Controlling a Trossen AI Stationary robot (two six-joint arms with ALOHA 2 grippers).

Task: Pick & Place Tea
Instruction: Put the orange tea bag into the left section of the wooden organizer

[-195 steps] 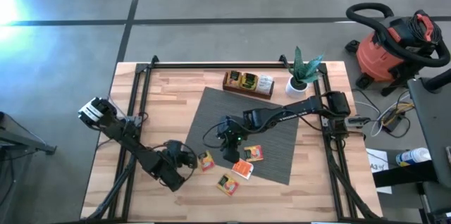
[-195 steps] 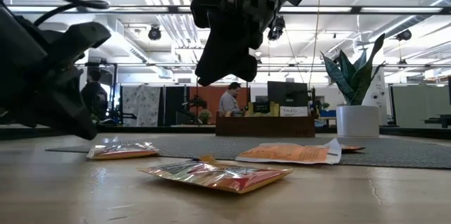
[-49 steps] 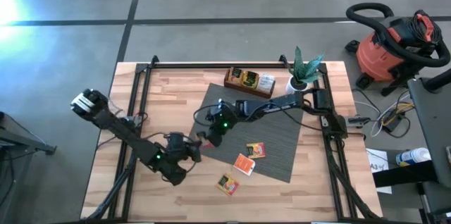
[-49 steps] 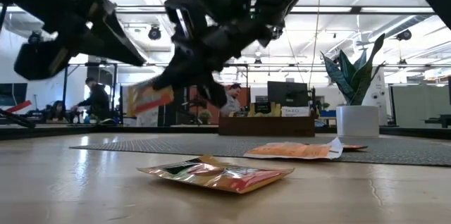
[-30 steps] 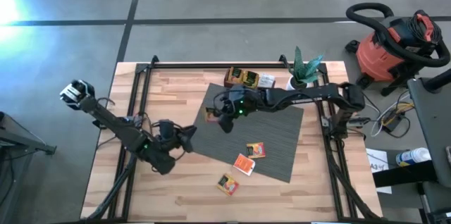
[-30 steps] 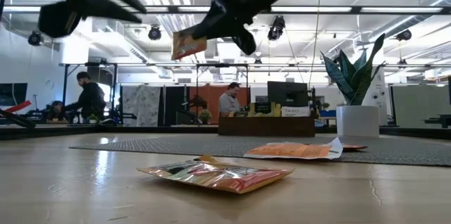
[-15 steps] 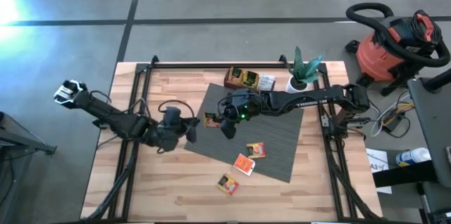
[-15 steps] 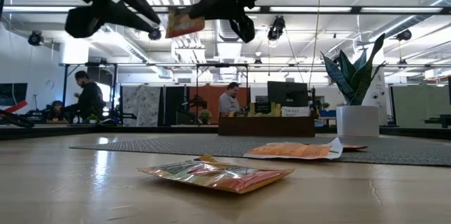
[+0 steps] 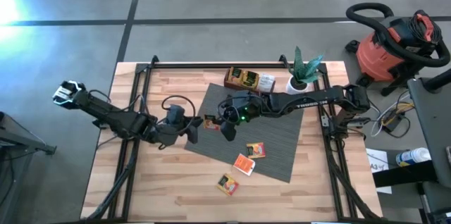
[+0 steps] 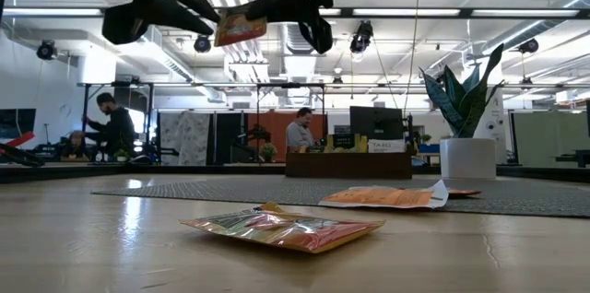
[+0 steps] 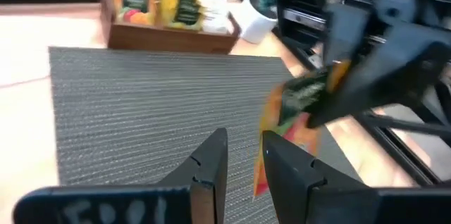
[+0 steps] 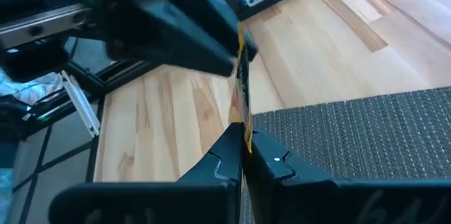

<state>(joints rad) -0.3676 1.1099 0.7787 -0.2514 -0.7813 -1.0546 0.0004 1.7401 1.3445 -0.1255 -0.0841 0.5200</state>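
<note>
The right hand [image 9: 213,121] is clamped on an orange-red sachet [image 9: 210,121], which is held in the air above the near-left edge of the grey mat [image 9: 275,146], well clear of the surface [image 9: 169,182]. In the right wrist view the sachet [image 12: 242,76] is seen edge-on, pinched between closed fingers [image 12: 218,164]. The left hand [image 9: 192,129] is placed just beside the sachet, its fingers [image 11: 211,157] slightly apart, with the sachet's free edge [image 11: 289,122] lying at or just off one fingertip; whether it sits inside the gap cannot be told.

The step is judged to be a transfer from hand to hand. For this to be done well, the free edge should be brought fully between the left fingers before they are closed, and the right grip should be released only once the left grip is firm. A thin, slippery packet is likely to slide if it is pinched at the very rim.

Three more sachets [image 9: 243,165] are left on the mat and surface. The wooden tray [image 9: 248,81], already partly filled, stands at the far edge beside a potted plant [image 9: 301,76].
</note>
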